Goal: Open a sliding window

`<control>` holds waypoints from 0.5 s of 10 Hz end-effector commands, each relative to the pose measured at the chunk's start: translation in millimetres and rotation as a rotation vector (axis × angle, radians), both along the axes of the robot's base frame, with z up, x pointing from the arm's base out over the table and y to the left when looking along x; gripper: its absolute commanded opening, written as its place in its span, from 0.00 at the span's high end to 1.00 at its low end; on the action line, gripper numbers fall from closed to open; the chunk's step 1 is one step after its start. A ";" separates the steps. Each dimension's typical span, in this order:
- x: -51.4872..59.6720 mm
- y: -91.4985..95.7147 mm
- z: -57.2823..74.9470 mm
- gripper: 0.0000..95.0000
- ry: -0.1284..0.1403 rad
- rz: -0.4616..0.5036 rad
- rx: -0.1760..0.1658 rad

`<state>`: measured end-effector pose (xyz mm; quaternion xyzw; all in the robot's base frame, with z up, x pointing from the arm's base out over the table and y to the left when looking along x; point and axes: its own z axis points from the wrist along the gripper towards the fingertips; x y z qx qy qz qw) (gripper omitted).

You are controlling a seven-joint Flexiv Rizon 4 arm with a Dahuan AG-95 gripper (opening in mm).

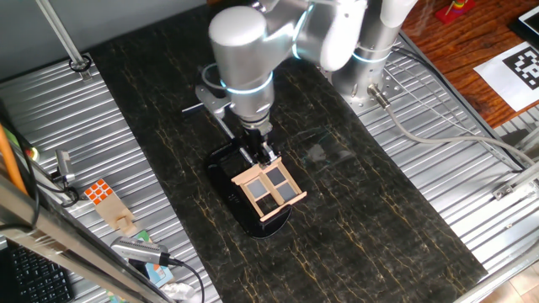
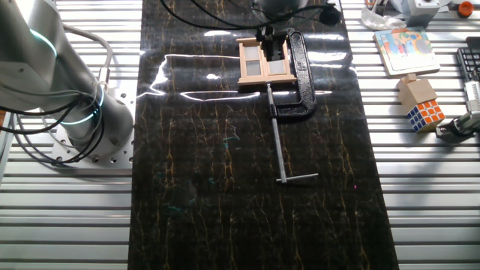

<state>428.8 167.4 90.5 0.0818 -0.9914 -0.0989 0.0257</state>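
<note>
The sliding window (image 1: 269, 189) is a small tan wooden frame with cross bars and dark panes, lying on the dark mat on a black C-clamp (image 1: 236, 189). In the other fixed view the window (image 2: 262, 69) sits at the top centre, held by a black C-clamp (image 2: 301, 75). My gripper (image 1: 261, 155) reaches straight down onto the window's far edge, with its fingertips at the frame. It also shows in the other fixed view (image 2: 271, 46), over the window's top middle. The fingers stand close together, and their gap is hidden by the wrist.
The clamp's long screw rod (image 2: 276, 135) runs down the mat to a cross handle (image 2: 297, 178). An orange-and-white cube (image 1: 99, 192) and clutter lie left of the mat; the cube (image 2: 426, 114) and a picture board (image 2: 405, 49) show on the right. The arm's base (image 2: 82, 127) stands at the left.
</note>
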 end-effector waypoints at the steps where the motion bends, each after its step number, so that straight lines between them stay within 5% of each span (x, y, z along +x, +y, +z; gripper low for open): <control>1: -0.1 -0.4 0.5 1.00 0.059 0.008 0.012; 5: -0.1 -0.4 0.5 1.00 0.147 0.030 0.028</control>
